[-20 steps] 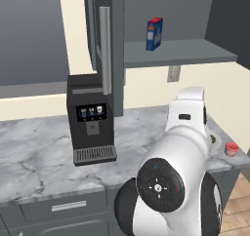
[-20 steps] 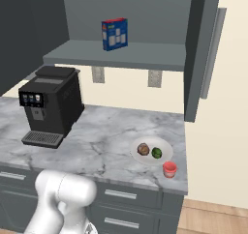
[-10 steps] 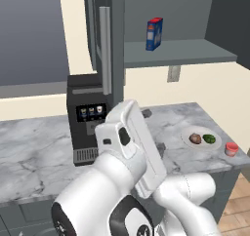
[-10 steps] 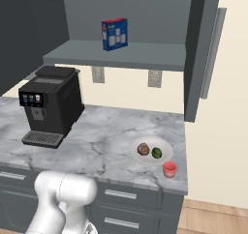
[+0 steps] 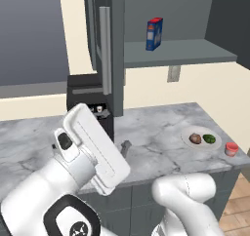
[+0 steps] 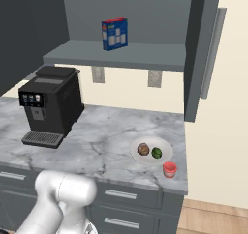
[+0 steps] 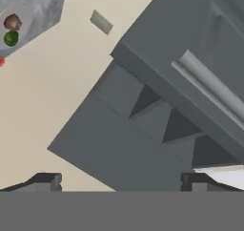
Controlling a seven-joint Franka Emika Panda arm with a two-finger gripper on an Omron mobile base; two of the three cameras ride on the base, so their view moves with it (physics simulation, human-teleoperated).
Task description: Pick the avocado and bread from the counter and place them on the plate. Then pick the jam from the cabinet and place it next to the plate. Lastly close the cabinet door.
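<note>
One plate [image 6: 151,152] holding one bread [image 6: 143,149], one avocado [image 6: 156,153]; one jam [image 6: 169,169] beside; one box [image 6: 114,34] shelved; jaws wide, empty.

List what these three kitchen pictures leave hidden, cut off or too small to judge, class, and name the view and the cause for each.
- Coffee machine, left base view: the arm and the cabinet door cover most of it.
- Jam, hand view: cut off by the left edge.
- Box, right base view: its label print is too small to read.
- Bread on the plate, right base view: too small to show texture.
</note>
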